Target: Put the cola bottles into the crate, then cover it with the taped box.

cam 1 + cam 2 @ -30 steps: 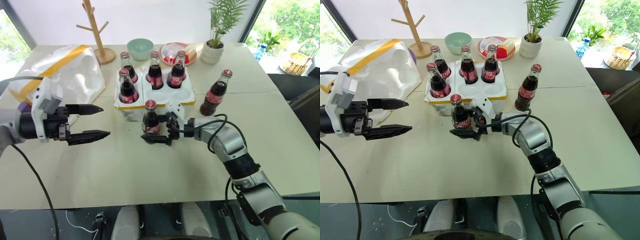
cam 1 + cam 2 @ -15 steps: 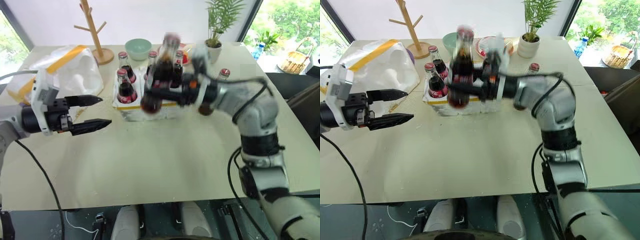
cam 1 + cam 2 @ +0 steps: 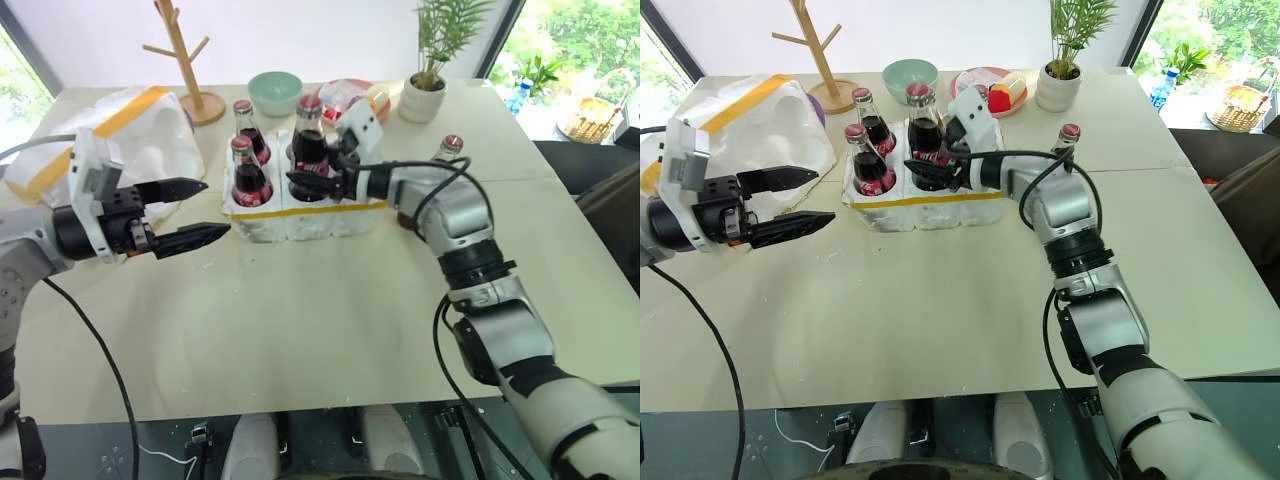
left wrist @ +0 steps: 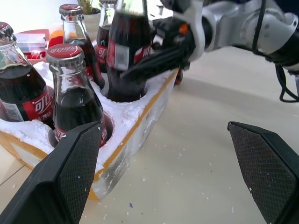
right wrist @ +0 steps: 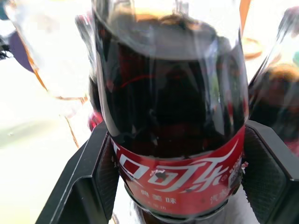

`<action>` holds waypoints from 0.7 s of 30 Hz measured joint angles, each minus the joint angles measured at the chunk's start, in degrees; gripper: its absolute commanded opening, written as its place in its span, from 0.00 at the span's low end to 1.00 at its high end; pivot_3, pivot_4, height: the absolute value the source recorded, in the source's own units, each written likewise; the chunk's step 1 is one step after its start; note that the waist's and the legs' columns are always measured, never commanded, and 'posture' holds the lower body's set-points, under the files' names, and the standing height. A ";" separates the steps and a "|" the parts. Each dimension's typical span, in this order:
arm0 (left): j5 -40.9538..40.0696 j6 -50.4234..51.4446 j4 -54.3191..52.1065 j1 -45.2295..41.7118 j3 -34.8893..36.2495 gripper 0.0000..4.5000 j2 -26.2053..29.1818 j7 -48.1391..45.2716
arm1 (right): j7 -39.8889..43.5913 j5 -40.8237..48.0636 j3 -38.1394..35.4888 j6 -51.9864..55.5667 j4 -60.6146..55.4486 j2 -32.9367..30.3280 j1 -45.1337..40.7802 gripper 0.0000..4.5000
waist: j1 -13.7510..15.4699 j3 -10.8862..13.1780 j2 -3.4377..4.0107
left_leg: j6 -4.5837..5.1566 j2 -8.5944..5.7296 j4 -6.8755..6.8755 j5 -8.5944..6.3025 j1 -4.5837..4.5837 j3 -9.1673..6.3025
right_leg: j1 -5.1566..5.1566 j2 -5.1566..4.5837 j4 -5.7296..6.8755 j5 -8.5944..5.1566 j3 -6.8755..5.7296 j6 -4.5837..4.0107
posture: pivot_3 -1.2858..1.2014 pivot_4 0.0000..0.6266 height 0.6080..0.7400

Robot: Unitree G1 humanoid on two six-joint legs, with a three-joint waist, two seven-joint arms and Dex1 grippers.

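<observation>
The crate [image 3: 320, 215], a low white foam tray with a yellow band, stands mid-table and holds several cola bottles [image 3: 248, 172]. My right gripper [image 3: 305, 180] is shut on one more cola bottle [image 3: 309, 140], which is held upright with its base still at the mouth of a front-row well [image 4: 122, 91]. The fingers [image 5: 100, 179] clamp its red label [image 5: 180, 179]. Another bottle [image 3: 445, 152] stands on the table right of the crate, half hidden behind my right arm. My left gripper [image 3: 213, 207] hovers open and empty just left of the crate. The taped box [image 3: 130, 135] lies at the far left.
Behind the crate stand a wooden mug tree [image 3: 187, 60], a green bowl [image 3: 278, 92], a plate of food [image 3: 352, 96] and a potted plant [image 3: 430, 92]. Bare tabletop [image 3: 320, 310] stretches in front of the crate to the near edge.
My right gripper closed on the bottle in front of the crate, then swung it up and back to just over a front well. The left gripper barely moved.
</observation>
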 measured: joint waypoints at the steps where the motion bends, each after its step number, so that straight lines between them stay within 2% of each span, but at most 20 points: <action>1: 0.00 0.00 -0.11 0.00 0.00 1.00 0.00 0.11 | -0.80 -1.39 0.33 -0.99 2.04 0.46 0.32 0.74 | 0.00 0.00 0.00 | -0.01 0.00 0.01 0.01 0.00 0.00 | 0.00 0.00 0.01 0.00 0.00 0.00 | 0.52 0.24 1.00; 3: 0.00 0.00 -0.27 0.02 0.00 1.00 0.00 0.26 | -1.66 -2.26 -0.12 -2.52 2.46 1.06 0.12 0.95 | 0.02 -0.02 -0.03 | -0.01 0.00 0.05 0.01 0.08 -0.01 | 0.08 -0.01 0.09 0.00 0.00 0.00 | 0.52 0.24 1.00; 4: -0.01 0.00 -0.50 -0.01 -0.01 1.00 0.00 0.34 | -2.20 -2.45 -0.23 -2.59 2.79 1.27 -0.08 0.99 | 0.02 -0.03 -0.04 | -0.02 0.00 0.06 0.01 0.12 -0.02 | 0.11 -0.01 0.11 0.00 0.00 0.00 | 0.52 0.24 1.00; 10: -0.01 -0.02 -0.67 -1.37 -0.77 1.00 0.00 0.43 | -2.57 -1.51 -1.98 2.10 -2.22 0.23 2.10 0.99 | 0.27 -0.03 -0.04 | -0.09 -0.01 0.06 0.05 0.13 -0.06 | 0.07 -0.02 0.39 -0.01 0.00 -0.02 | 0.52 0.24 1.00; 15: 0.02 -0.10 0.48 -2.56 -2.49 1.00 -0.25 -0.69 | -1.38 5.06 -7.01 16.44 -20.85 -8.26 8.77 0.99 | 0.56 -0.03 -0.04 | -0.08 -0.03 0.07 0.05 0.10 -0.08 | 0.06 -0.05 0.46 -0.02 0.00 -0.02 | 0.52 0.24 1.00; 21: 1.10 -2.38 4.17 -7.87 -7.56 1.00 -1.49 -3.22 | -1.31 18.20 -15.66 36.10 -41.95 -16.37 18.04 0.99 | 0.54 -0.03 -0.04 | -0.06 -0.04 0.07 0.04 0.22 -0.10 | 0.08 0.00 0.43 -0.05 0.01 -0.06 | 0.52 0.24 1.00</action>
